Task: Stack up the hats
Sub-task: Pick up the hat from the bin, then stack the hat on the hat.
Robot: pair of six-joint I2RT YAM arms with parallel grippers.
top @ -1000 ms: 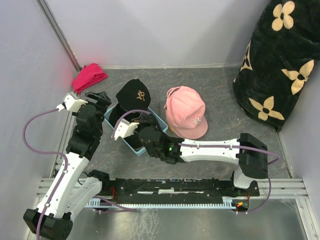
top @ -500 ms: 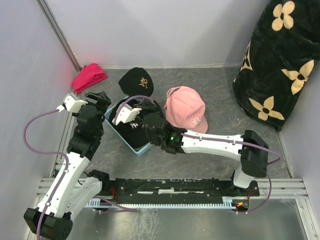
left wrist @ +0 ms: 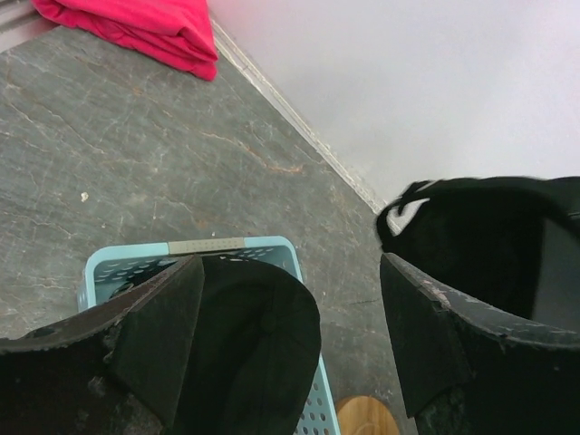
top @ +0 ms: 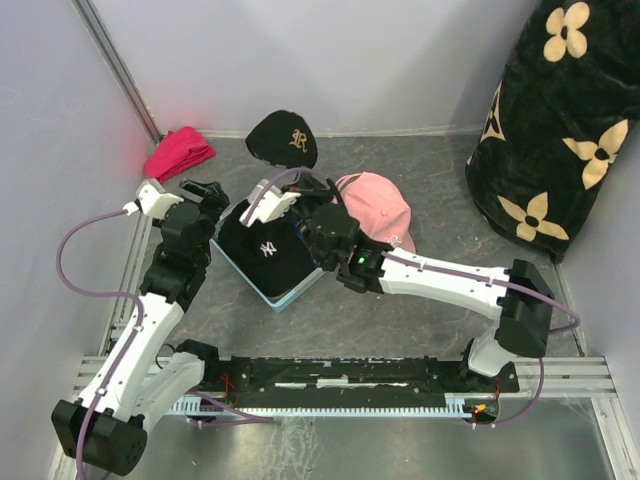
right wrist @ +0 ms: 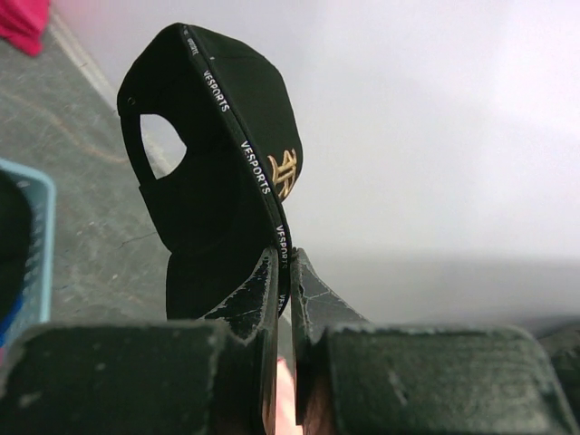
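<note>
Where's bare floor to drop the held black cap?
Widest free patch: grey floor between the pink cap and the floral black bundle. Smaller strip behind the pink cap, right of the held black cap. Crowded around the blue basket at left-centre.

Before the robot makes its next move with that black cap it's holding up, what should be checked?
1. Right gripper pinches the gold-logo black cap by its edge: ok.
2. That cap hangs clear of the other hats: ok.
3. Left gripper open and empty: ok.
4. White-logo black cap sits in the blue basket: ok.
5. Pink cap free of the right arm crossing it: cannot tell.
</note>
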